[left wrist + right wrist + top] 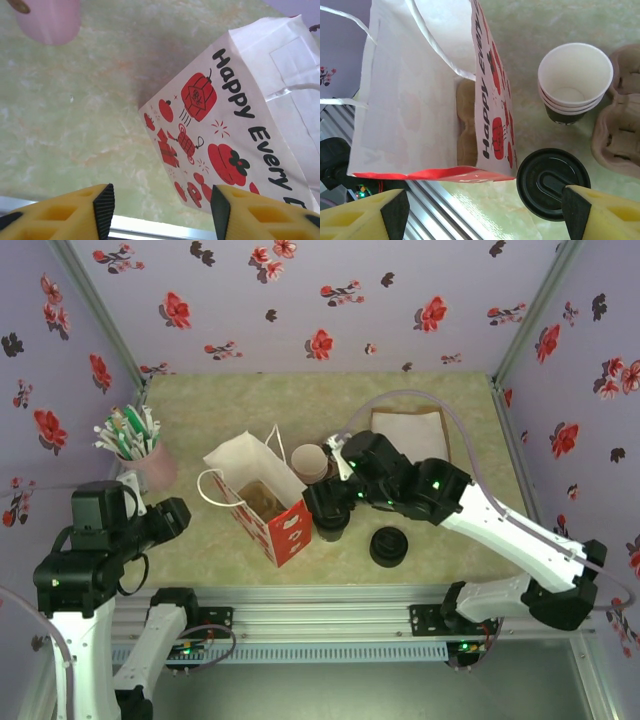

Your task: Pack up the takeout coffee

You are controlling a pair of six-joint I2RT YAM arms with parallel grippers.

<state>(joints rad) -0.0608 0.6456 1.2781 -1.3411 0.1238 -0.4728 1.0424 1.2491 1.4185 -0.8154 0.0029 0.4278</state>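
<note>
1. My left gripper [161, 210] hangs well above the table [75, 125] near my left base. Its yellow fingers stand partly apart with nothing between them. It faces the printed side of the bag [225, 140].
2. My right arm reaches in from the right to the middle of the table, with the wrist bent down. The right gripper [482, 215] is spread wide and empty, poised over the coffee beside the bag.
3. The coffee [552, 182] stands on the table just beside the bag's printed wall, between my right fingers. One finger overlaps the lid's rim in the wrist view, and I cannot tell whether they touch. Only the black lid shows; the cup body is hidden beneath it.
4. From above, my right gripper covers part of the coffee. The lids [388, 547] sit stacked near it, apart from it.
5. The bag stands open. The right wrist view shows a brown carrier [465, 125] inside it, partly cut off by the walls.
6. Beyond the coffee stands the cup stack [575, 80], lidless. Beside it are pulp trays [620, 125], cut off at the frame edge.
7. Farthest left is a pink cup [150, 465] of sticks. My left wrist view catches only part of it.
</note>
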